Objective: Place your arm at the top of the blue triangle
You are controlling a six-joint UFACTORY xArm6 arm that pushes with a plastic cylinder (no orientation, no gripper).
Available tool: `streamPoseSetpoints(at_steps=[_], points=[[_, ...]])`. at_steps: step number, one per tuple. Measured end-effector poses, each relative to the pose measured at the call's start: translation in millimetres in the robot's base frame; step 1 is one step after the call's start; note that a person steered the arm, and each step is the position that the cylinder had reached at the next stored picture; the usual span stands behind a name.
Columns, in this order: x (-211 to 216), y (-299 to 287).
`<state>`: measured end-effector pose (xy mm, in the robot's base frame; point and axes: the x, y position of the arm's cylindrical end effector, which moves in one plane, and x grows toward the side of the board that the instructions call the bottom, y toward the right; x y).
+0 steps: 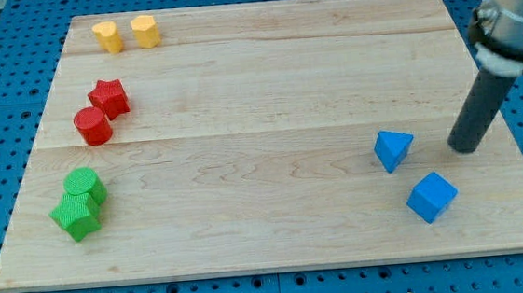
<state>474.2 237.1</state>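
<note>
The blue triangle (pixel 392 147) lies on the wooden board (pixel 257 91) at the view's lower right. My tip (pixel 465 149) rests on the board to the right of the triangle, a short gap away and about level with it. A blue cube (pixel 432 197) lies below and slightly right of the triangle, below and left of my tip.
At the view's top left lie two yellow blocks (pixel 108 36) (pixel 145 30). Below them sit a red star-like block (pixel 109 98) and a red cylinder (pixel 93 126). At the lower left are a green cylinder (pixel 85 185) and a green block (pixel 77 215).
</note>
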Motion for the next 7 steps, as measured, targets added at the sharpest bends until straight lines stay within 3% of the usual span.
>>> streamPoseSetpoints(at_steps=[1, 2, 4, 7], points=[[-54.0, -37.6], [-73.6, -92.7], [-35.4, -173.5], [-35.4, -179.5]])
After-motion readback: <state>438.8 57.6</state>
